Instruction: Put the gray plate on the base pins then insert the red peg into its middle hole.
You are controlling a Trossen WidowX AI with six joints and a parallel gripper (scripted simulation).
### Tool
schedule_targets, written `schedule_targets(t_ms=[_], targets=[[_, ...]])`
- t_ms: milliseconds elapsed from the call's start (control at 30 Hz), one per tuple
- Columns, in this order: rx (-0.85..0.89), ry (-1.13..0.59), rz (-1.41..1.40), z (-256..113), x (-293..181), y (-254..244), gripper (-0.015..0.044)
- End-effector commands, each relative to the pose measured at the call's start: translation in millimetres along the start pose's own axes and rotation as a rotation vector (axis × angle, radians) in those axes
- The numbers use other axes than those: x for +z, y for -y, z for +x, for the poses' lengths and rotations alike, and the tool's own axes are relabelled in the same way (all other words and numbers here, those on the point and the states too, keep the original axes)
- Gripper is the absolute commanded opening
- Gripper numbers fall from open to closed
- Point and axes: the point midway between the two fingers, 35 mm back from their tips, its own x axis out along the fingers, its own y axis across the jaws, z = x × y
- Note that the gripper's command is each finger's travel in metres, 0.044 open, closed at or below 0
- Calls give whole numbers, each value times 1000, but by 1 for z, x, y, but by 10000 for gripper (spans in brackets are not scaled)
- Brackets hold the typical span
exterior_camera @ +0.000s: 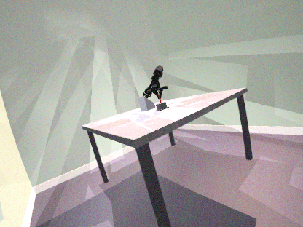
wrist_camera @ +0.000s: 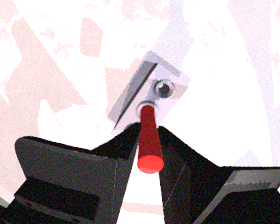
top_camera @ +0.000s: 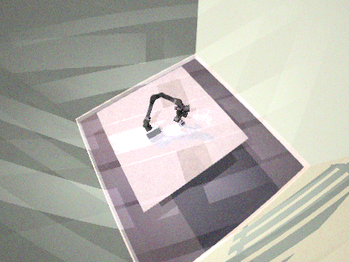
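Observation:
The gripper [wrist_camera: 149, 131] [exterior_camera: 159, 92] is shut on the red peg [wrist_camera: 149, 145] [exterior_camera: 160, 99], with a finger on each side of it. The peg's far end meets the middle hole of the gray plate [wrist_camera: 172, 98] in the wrist view; how deep it sits cannot be told. Much of the peg stands out above the plate. The plate lies over the base [wrist_camera: 128, 93], and a round pin [wrist_camera: 164, 88] shows in one end hole. The other end is hidden behind the fingers. Plate and base look like one small gray block in the exterior view.
The assembly stands on the pale table [top_camera: 143, 179] [exterior_camera: 124, 131]. A gray block [top_camera: 153, 133] [exterior_camera: 146, 103] stands near the foot of the arm [top_camera: 160, 95] [exterior_camera: 155, 82]. The arm arches over the table. Bright patches and shadows cross the tabletop.

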Motion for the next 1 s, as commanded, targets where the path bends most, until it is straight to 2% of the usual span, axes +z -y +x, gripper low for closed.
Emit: schedule_targets(t_ms=[0, 967], targets=[[1, -1, 1, 0, 0, 0, 0], [-1, 1, -5, 2, 0, 0, 0]])
